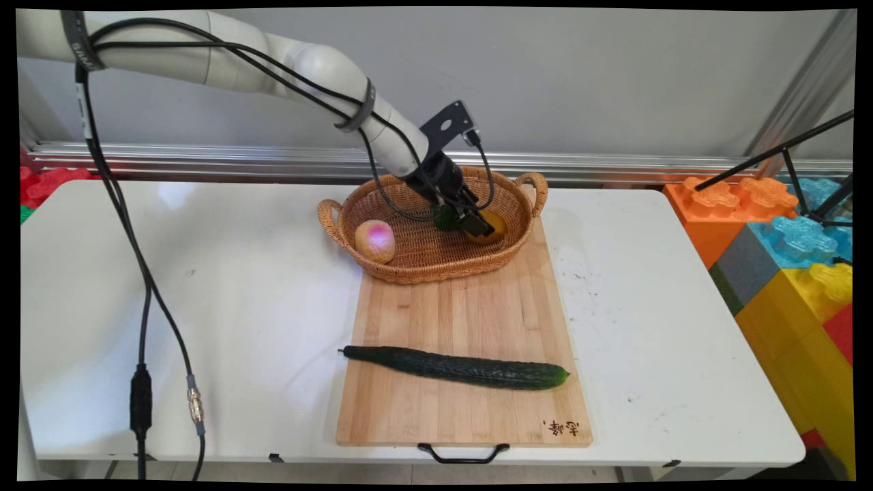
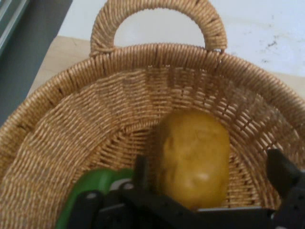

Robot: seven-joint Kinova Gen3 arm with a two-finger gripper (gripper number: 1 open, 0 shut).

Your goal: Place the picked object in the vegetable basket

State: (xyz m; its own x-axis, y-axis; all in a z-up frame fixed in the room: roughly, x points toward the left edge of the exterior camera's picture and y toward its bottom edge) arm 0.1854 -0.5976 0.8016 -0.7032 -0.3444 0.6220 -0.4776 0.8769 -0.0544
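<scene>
Two views show a white table (image 1: 259, 300) bearing a wooden cutting board (image 1: 470, 320) with a dark burnt mark, not legible, at its near right corner. A wicker basket (image 1: 416, 262) sits on the board's far end; a cucumber (image 1: 455, 367) lies across the near part. Inside the basket the gripper (image 2: 209, 176) stands open, fingers either side of a potato (image 2: 195, 157). A peach (image 1: 374, 240) lies at the basket's left. Both views show a green thing (image 2: 90, 183) beside the left finger.
</scene>
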